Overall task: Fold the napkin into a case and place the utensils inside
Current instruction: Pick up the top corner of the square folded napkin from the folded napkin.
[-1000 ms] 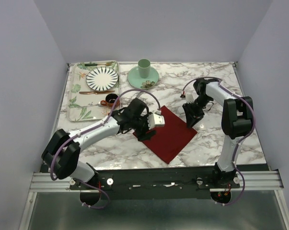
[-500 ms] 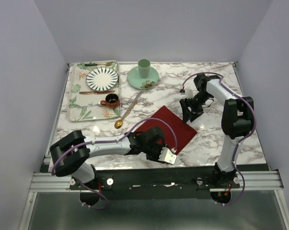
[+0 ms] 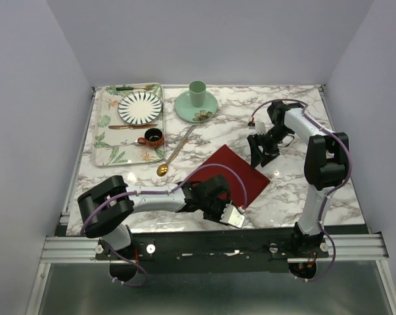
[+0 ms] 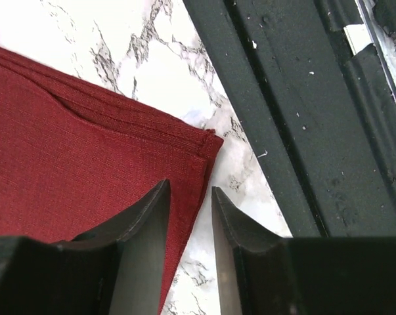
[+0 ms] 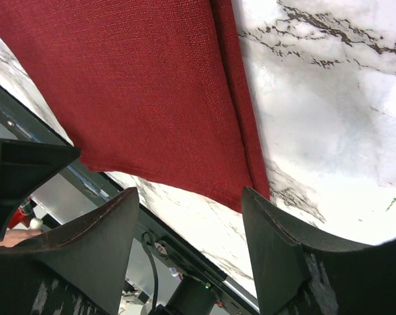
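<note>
Napkin (image 3: 240, 172) lies flat at tabletop centre, layered edges showing, not yet narrow case. Left end effector (image 4: 190, 187) over its 7 o'clock corner, jaws narrowly parted, nothing pinched. Right end effector (image 5: 190, 193) wide open over 2 o'clock edge, likely staging next fold. Gold spoon (image 3: 162, 169) at 9 o'clock.

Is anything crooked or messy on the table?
Yes, a little. The red napkin lies cornerwise on the table, not square to its front edge, and its folded layers do not quite line up at the near corner. The gold spoon and silver knife lie slanted on the marble beside the tray. Nothing is spilled.
</note>
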Controlling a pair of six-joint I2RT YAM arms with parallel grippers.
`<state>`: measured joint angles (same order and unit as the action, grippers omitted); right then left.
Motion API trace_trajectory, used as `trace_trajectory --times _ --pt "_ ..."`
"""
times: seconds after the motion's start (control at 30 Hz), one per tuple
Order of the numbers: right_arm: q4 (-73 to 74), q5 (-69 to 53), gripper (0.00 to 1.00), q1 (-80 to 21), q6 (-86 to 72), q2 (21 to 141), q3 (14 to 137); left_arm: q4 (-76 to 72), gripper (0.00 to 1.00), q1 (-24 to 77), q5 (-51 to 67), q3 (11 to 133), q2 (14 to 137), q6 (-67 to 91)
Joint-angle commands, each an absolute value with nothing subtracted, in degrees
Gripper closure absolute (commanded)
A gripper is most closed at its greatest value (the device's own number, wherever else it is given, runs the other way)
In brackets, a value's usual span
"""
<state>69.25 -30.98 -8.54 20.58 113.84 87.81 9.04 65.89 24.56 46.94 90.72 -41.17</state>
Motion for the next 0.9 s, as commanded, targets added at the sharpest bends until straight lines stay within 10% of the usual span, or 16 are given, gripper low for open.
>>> trace_trajectory --times 0.0,0.27,0.6,0.87 --pt "70.58 -32.34 0.28 -8.0 20.39 113.12 88.15 7.65 0.62 66.27 25.93 48.16 91.14 -41.57" --pt "71.1 -32.34 0.28 -7.82 20.65 113.47 88.59 7.12 0.74 66.27 25.93 48.25 91.58 -39.81" --pt "71.19 -32.17 0.28 -7.38 21.18 113.64 88.24 8.88 0.59 66.27 27.24 49.48 92.9 -40.87" --pt "71.37 -31.82 0.28 -6.85 21.71 113.29 87.63 9.32 0.73 66.27 27.07 50.45 93.34 -40.34"
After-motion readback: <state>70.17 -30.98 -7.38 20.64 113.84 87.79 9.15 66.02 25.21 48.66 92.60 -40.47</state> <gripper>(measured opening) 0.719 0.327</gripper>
